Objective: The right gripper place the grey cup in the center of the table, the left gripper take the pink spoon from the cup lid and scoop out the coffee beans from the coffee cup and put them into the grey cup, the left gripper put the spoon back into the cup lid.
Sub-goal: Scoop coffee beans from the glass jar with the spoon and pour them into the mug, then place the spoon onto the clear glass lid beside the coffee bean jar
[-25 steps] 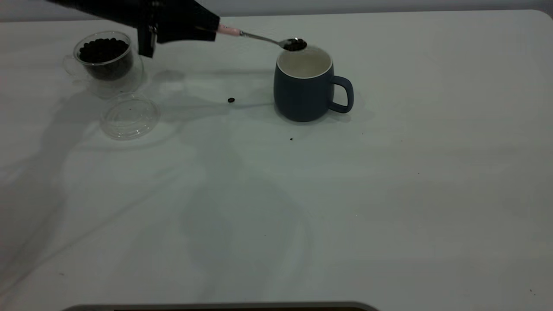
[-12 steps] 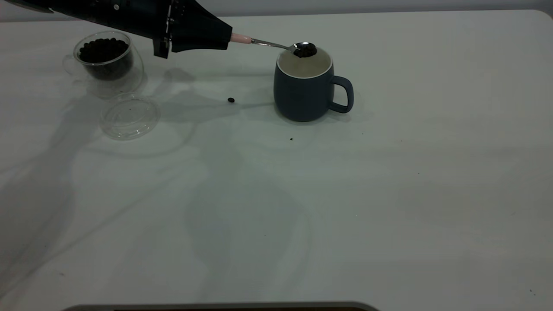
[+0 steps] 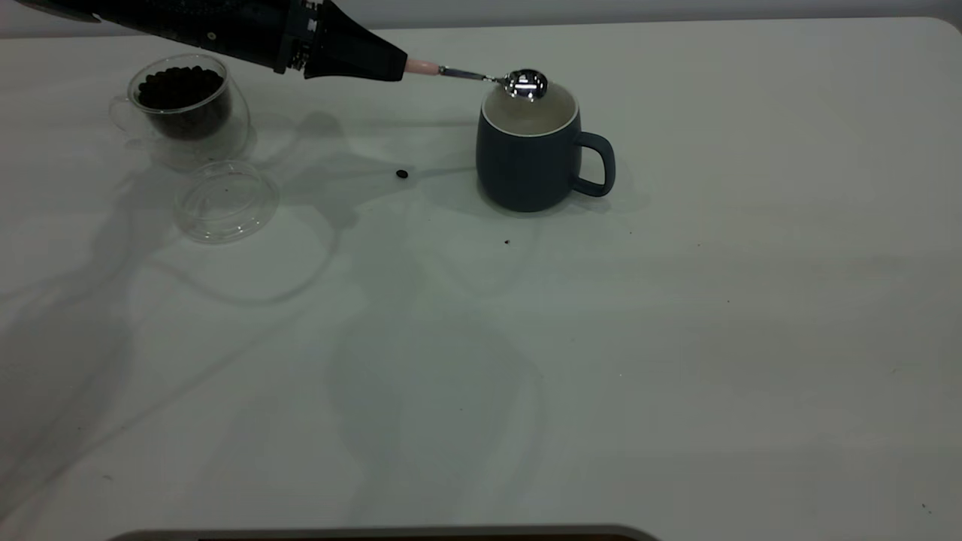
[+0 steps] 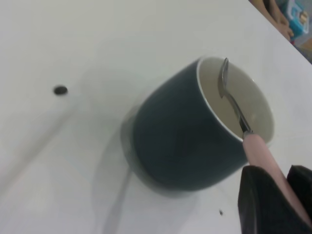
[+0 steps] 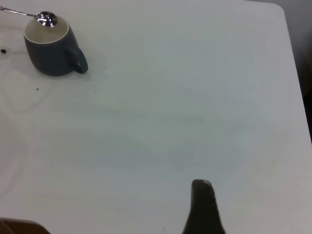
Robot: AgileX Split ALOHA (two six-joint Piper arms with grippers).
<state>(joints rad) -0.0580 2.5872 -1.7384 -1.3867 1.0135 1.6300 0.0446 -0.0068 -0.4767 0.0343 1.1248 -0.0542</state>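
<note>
Your white surface (image 3: 676,338) carries the grey cup (image 3: 530,161) near its middle, the coffee cup (image 3: 184,105) of coffee beans (image 3: 179,81) far left, the cup lid (image 3: 225,201) beside it. Your left gripper (image 3: 391,68) is clamped on the pink spoon (image 3: 481,75), bowl over the grey cup's rim.

Left wrist: the spoon's bowl is turned on edge inside the mug mouth.

Right wrist: you cannot tell whether your right gripper (image 5: 204,207) is apart or together.
</note>
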